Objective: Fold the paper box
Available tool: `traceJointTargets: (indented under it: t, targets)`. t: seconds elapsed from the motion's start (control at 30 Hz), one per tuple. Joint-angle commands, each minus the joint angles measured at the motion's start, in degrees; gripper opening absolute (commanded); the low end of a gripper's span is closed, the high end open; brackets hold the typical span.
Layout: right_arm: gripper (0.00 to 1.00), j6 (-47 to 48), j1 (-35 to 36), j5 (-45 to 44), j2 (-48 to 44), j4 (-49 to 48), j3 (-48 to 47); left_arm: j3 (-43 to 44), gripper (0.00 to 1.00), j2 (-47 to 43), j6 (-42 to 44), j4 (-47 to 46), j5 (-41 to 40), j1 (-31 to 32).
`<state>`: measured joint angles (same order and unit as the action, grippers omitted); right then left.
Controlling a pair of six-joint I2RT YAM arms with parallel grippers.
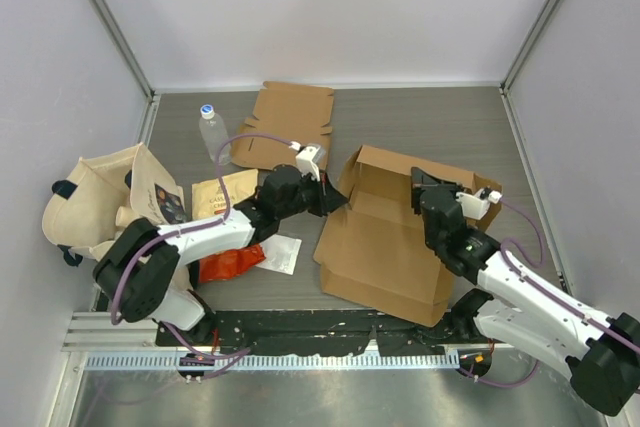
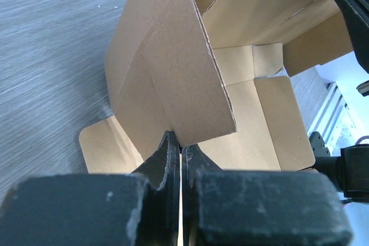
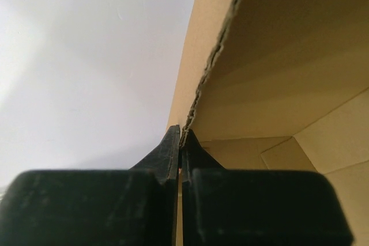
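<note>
The brown paper box (image 1: 385, 237) lies half-folded at the table's middle right, its back walls raised and its wide lid panel flat toward me. My left gripper (image 1: 335, 197) is shut on the box's left side flap; in the left wrist view the flap (image 2: 173, 73) stands upright just above my closed gripper (image 2: 180, 142). My right gripper (image 1: 420, 187) is shut on the box's back wall; in the right wrist view the wall's raw edge (image 3: 216, 56) runs down into my closed gripper (image 3: 181, 133).
A second flat cardboard blank (image 1: 285, 125) lies at the back. A clear water bottle (image 1: 212, 132) stands at back left. A cloth tote bag (image 1: 100, 202), a brown pouch (image 1: 222, 192), a red packet (image 1: 230, 262) and white paper (image 1: 278, 253) lie on the left.
</note>
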<state>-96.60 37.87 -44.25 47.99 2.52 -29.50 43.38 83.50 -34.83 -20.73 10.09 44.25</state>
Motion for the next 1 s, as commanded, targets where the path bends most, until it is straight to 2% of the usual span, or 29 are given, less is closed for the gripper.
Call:
traceJointTargets:
  t: [0.0, 0.13, 0.17, 0.27, 0.33, 0.4, 0.43, 0.5, 0.57, 0.63, 0.7, 0.73, 0.87, 0.93, 0.97]
  targets:
    - [0.01, 3.8, 0.5, -0.2, -2.0, 5.0, 1.0, -0.1, 0.0, 1.9, -1.0, -12.5, 5.5, 0.6]
    - [0.01, 8.3, 0.5, 2.6, -2.9, 7.2, 1.3, -2.2, 0.0, 2.8, 5.0, -9.3, -0.6, 2.2]
    - [0.01, 12.0, 0.5, 2.9, -3.3, 8.2, 1.4, -2.5, 0.0, 2.9, 6.4, -8.5, -2.1, 2.9]
    - [0.01, 18.8, 0.5, 4.6, -6.9, 2.0, 6.4, -3.3, 0.02, 2.8, 8.8, -7.3, -4.4, 4.4]
    - [0.01, 21.2, 0.5, 5.5, -10.1, -2.1, 8.8, -3.6, 0.25, 1.8, 8.8, -7.0, -2.4, 4.4]
    - [0.01, 22.0, 0.5, 5.4, -11.4, -2.2, 9.9, -6.1, 0.46, -1.7, 8.8, -9.0, -0.7, 4.4]
    - [0.01, 22.0, 0.5, 4.9, -12.2, -1.4, 9.8, -7.2, 0.52, -3.2, 8.8, -9.2, -0.5, 4.4]
    - [0.01, 21.8, 0.4, 4.1, -12.8, -0.2, 9.0, -10.9, 0.71, -10.0, 10.6, -7.8, -2.7, 4.4]
    - [0.01, 21.5, 0.2, 3.4, -13.4, 1.4, 7.9, -14.2, 0.69, -14.8, 12.1, -5.8, -9.6, 4.3]
    - [0.01, 21.5, 0.1, 3.5, -13.4, 1.7, 7.3, -15.6, 0.58, -19.7, 12.3, -4.8, -15.0, 4.1]
    - [0.01, 20.5, 0.0, 3.8, -13.2, 1.8, 6.8, -13.8, 0.49, -18.1, 11.9, -1.3, -21.5, 3.8]
    - [0.01, 20.1, -0.1, 4.2, -12.7, 1.8, 6.7, -11.8, 0.47, -16.5, 12.3, 1.2, -23.7, 3.7]
    - [0.01, 17.9, -0.4, 5.5, -11.5, 1.3, 6.6, -0.8, 0.71, -4.5, 20.6, 5.2, -18.3, 3.4]
    - [0.01, 16.4, -0.8, 6.3, -10.9, 0.9, 6.1, 2.3, 0.72, 0.4, 22.1, 5.7, -13.9, 3.4]
    - [0.01, 16.0, -0.8, 6.7, -10.7, 0.9, 6.0, 2.5, 0.72, 1.3, 23.2, 1.8, -13.1, 3.5]
